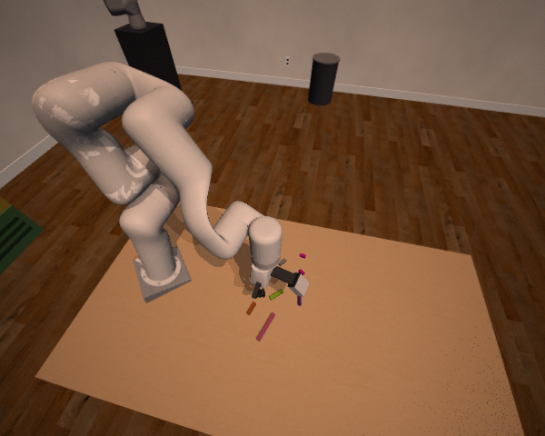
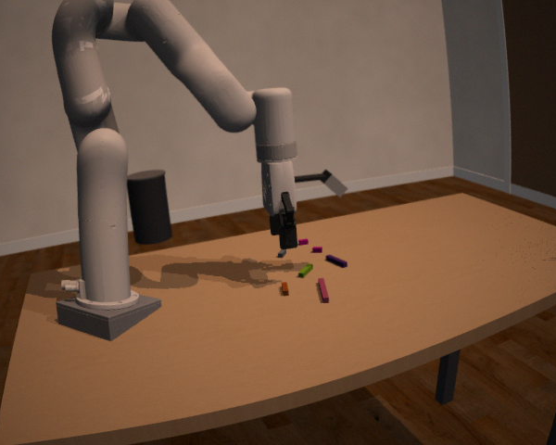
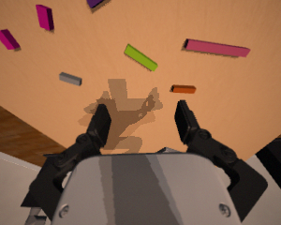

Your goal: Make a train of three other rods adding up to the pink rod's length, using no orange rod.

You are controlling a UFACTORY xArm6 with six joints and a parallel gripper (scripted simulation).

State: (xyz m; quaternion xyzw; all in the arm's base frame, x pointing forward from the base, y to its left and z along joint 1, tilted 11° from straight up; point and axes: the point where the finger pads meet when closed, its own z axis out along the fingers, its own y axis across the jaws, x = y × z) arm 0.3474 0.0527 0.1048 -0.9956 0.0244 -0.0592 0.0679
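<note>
- Black-fingered and spread wide, the pincer (image 1: pixel 259 292) (image 2: pixel 282 234) (image 3: pixel 141 110) hangs above the worktop (image 1: pixel 381 351) (image 2: pixel 221 359) (image 3: pixel 253 19) with nothing between its fingers.
- Just ahead of it in the wrist view, roughly centred, the lime rod (image 1: pixel 276 294) (image 2: pixel 305 270) (image 3: pixel 140 57) lies flat. Its long axis slants down to the right there, oblique to the closing line, so a grasp across its narrow sides would likely need a turn of the wrist first.
- On either side in that view are the grey rod (image 1: pixel 282 262) (image 2: pixel 282 253) (image 3: pixel 70 79), left, and the orange rod (image 1: pixel 251 308) (image 2: pixel 284 288) (image 3: pixel 183 89), right; both should stay out.
- Farther out lie the nearer magenta rod (image 1: pixel 302 272) (image 2: pixel 317 249) (image 3: pixel 45 18) and the farther magenta rod (image 1: pixel 302 255) (image 2: pixel 303 241) (image 3: pixel 7 39), apart and unaligned. With lime they make two, two and five, matching the pink rod (image 1: pixel 265 326) (image 2: pixel 322 290) (image 3: pixel 216 48); no train stands yet.
- The purple rod (image 1: pixel 299 300) (image 2: pixel 336 260) (image 3: pixel 97 3) shows whole only from the exterior; the wrist view crops it, and the camera mount (image 1: pixel 298 284) (image 2: pixel 335 183) seems to cover one end from the top.
- Only the exterior view makes the fingers' height above the wood plain.
</note>
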